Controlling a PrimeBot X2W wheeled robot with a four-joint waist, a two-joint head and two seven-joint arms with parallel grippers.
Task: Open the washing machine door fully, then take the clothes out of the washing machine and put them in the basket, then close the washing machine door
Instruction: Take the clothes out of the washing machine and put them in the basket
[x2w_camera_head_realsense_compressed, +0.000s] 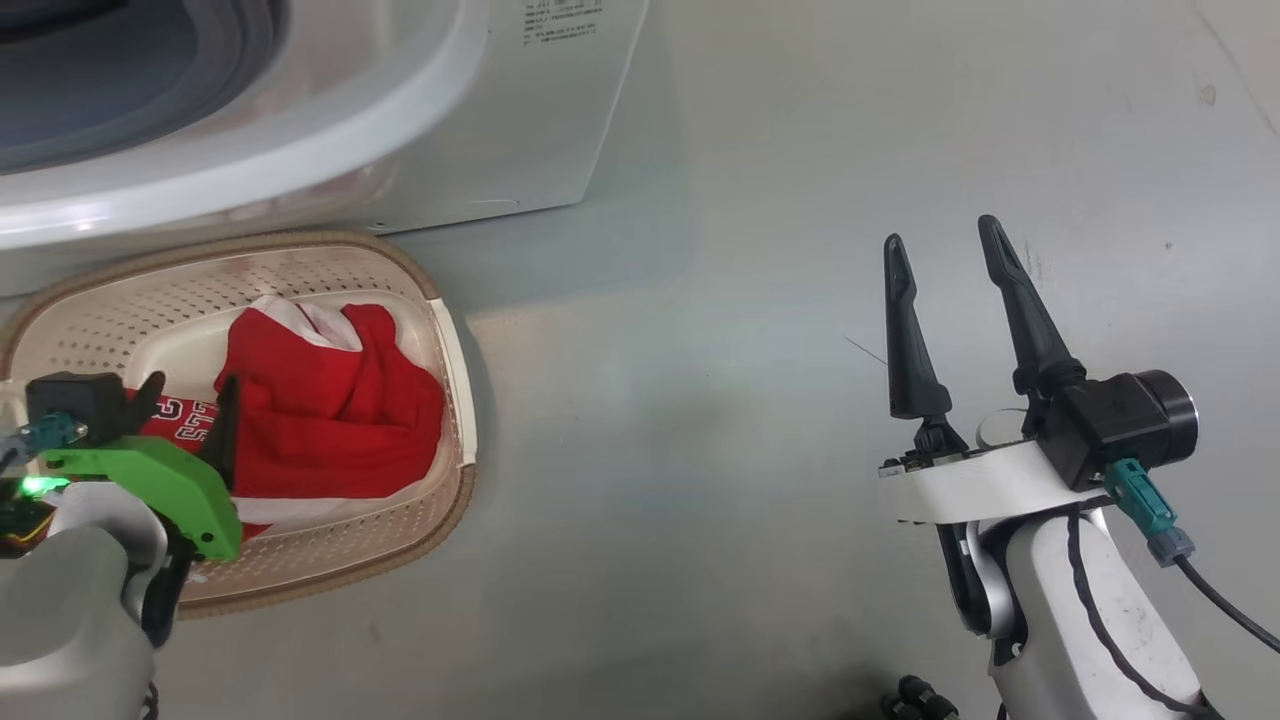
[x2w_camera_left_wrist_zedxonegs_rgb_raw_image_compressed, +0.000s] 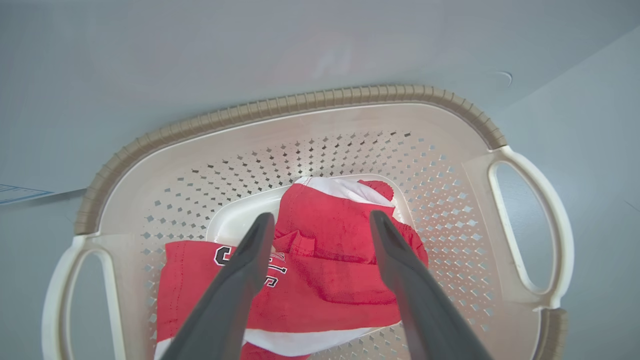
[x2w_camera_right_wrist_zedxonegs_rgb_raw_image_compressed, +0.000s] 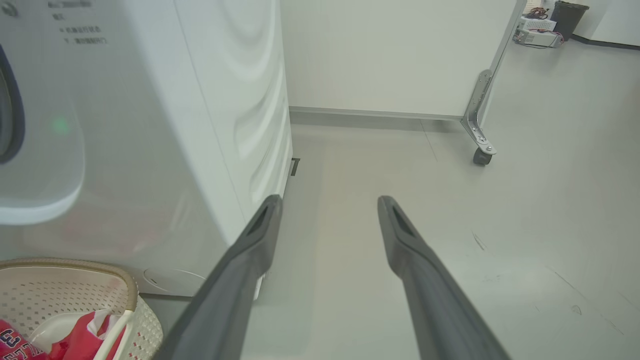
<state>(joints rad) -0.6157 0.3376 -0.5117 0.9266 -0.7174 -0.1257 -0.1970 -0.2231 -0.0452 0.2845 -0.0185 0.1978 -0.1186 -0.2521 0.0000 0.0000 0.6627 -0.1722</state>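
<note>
The cream basket stands on the floor in front of the white washing machine, whose grey seal shows at the top left. Red and white clothes with dark lettering lie inside the basket. My left gripper hangs over them. In the left wrist view the left gripper is open, its fingers apart just above the clothes and the basket. My right gripper is open over bare floor, well to the right of the basket. The washing machine door is out of view.
In the right wrist view, the right gripper points along the washing machine's side panel toward a white wall. A wheeled partition foot stands at the right. The basket sits at the lower left.
</note>
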